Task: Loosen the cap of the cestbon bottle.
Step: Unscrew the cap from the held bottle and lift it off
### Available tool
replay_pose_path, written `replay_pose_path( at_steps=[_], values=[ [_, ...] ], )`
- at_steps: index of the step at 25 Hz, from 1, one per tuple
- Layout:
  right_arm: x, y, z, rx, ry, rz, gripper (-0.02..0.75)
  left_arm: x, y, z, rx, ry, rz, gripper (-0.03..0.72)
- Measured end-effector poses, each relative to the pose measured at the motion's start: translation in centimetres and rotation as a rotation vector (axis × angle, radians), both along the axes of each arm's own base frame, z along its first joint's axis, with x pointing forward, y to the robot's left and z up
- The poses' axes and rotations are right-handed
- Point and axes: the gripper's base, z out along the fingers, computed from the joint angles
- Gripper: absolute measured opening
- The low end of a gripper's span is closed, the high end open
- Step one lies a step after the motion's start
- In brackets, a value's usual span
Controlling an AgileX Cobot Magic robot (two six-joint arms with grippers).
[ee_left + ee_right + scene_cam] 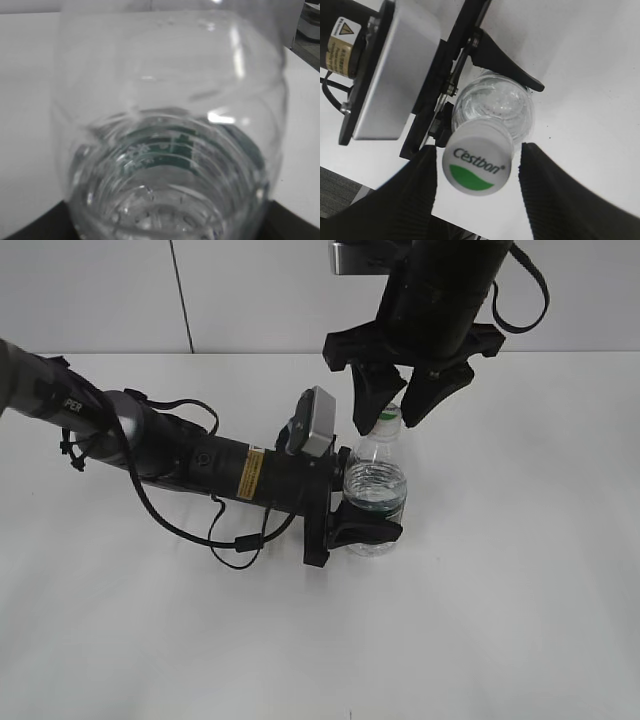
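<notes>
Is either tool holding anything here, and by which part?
The left tool holds the cestbon bottle around its body. The right tool straddles the cap with gaps on both sides, holding nothing.

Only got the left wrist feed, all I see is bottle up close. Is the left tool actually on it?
Observer: Yes, the left tool is clamped around the bottle, which stands upright on the table.
Operator: Right tool?
Observer: The right tool has a finger on each side of the cap, with gaps showing.
Operator: Cap on?
Observer: Yes, it sits on the neck.
</notes>
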Motion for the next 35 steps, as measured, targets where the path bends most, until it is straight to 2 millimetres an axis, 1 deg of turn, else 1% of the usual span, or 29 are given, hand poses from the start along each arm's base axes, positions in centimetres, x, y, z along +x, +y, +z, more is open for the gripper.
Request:
replay_pose_path(
  at_steps=[4,9,19,26,31,35],
  values=[
    [-0.09,0.04,0.12,0.009,0.003,-0.001,0.407,0.00,0.00,-0.01,0.001,0.000,0.000,0.402],
    [-0.30,-0.08,0.74,0.018,-0.009,-0.001,0.407,0.00,0.00,-0.01,0.001,0.000,0.000,0.402],
    [-0.29,-0.09,0.74,0.017,-0.010,0.000,0.405,0.00,0.00,-0.01,0.001,0.000,0.000,0.402],
    [-0.26,-0.14,0.73,0.011,-0.014,0.001,0.312,0.00,0.00,-0.01,0.001,0.000,0.000,0.402],
    [-0.26,-0.14,0.73,0.010,-0.016,0.009,0.288,0.01,0.00,-0.01,0.001,0.000,0.001,0.402],
    [-0.25,-0.15,0.73,0.006,-0.028,0.052,0.286,0.02,0.00,-0.01,0.001,0.000,0.002,0.402]
  ],
)
